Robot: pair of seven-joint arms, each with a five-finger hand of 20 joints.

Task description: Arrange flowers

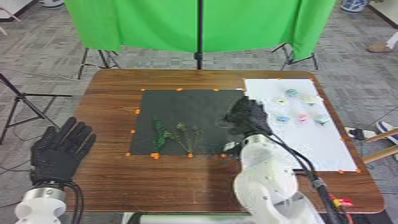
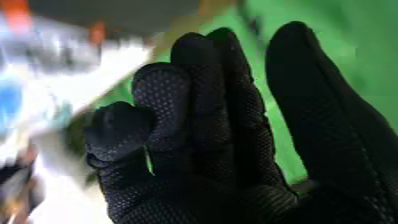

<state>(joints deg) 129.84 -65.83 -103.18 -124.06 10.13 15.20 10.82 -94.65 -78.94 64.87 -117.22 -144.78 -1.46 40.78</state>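
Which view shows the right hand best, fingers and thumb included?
The right wrist view: close up, the right hand has its thumb apart from its fingers, with green cloth beyond. The head view shows that hand smaller and from above, but places it around where the black mat meets the white sheet.

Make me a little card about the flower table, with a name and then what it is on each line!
Table: brown wood
Left sheet: black
On it: leafy green sprig, thin stems beside it
Right sheet: white
On it: small flowers, one pink
Left hand: left of the black sheet, open
Right hand: where the two sheets meet, open
Behind: green cloth
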